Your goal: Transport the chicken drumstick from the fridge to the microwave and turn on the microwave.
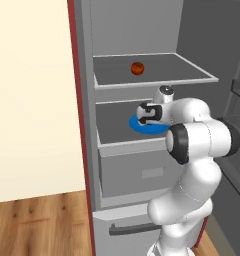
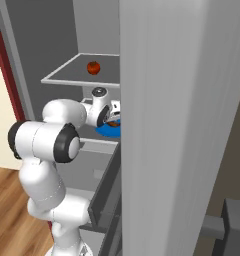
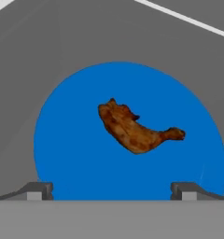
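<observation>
Hand view: gripper (image 3: 111, 190) hangs spread wide and empty above the blue plate (image 3: 67, 154); the chicken drumstick (image 3: 135, 130) lies mid-plate, blue margin all round; beyond, the fridge (image 1: 87, 150) shelf stretches grey and bare; base views show a red fruit (image 1: 137, 68) one shelf higher.

White glossy arm (image 1: 192, 150), rounded fat links, black ring bands at joints. Dark grey cap w/ pale centre on wrist joint (image 1: 165, 90). Hand white w/ black section; gripper (image 3: 112, 189) fingertips small, dark grey, blocky.
</observation>
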{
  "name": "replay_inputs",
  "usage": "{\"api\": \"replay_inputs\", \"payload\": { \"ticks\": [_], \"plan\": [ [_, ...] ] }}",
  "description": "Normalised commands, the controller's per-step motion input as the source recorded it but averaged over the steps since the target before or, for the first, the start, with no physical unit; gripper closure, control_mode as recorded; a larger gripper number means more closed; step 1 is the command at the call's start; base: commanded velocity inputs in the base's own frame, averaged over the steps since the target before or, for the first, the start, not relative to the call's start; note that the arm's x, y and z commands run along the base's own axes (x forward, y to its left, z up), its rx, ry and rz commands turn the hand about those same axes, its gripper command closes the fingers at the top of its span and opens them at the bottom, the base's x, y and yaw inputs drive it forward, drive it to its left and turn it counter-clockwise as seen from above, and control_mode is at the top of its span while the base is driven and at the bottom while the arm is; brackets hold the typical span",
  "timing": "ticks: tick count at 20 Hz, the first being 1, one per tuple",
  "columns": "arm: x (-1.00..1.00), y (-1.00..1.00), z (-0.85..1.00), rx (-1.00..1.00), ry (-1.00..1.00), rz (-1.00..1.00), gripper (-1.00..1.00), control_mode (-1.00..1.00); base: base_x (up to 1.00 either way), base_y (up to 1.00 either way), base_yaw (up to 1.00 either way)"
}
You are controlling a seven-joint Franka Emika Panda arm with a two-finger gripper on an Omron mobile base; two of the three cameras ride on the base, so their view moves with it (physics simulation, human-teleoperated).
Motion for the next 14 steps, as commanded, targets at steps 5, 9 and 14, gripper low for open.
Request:
{"api": "replay_inputs", "payload": {
  "ticks": [5,9,14],
  "plan": [
    [0.21,-0.02,-0.09,-0.01,0.00,0.06,-1.00,-1.00,0.00,0.00,0.00],
    [0.14,-0.01,-0.03,0.00,0.00,0.04,-1.00,-1.00,0.00,0.00,0.00],
    [0.14,0.00,-0.11,0.00,0.02,0.03,-1.00,-1.00,0.00,0.00,0.00]
  ]
}}
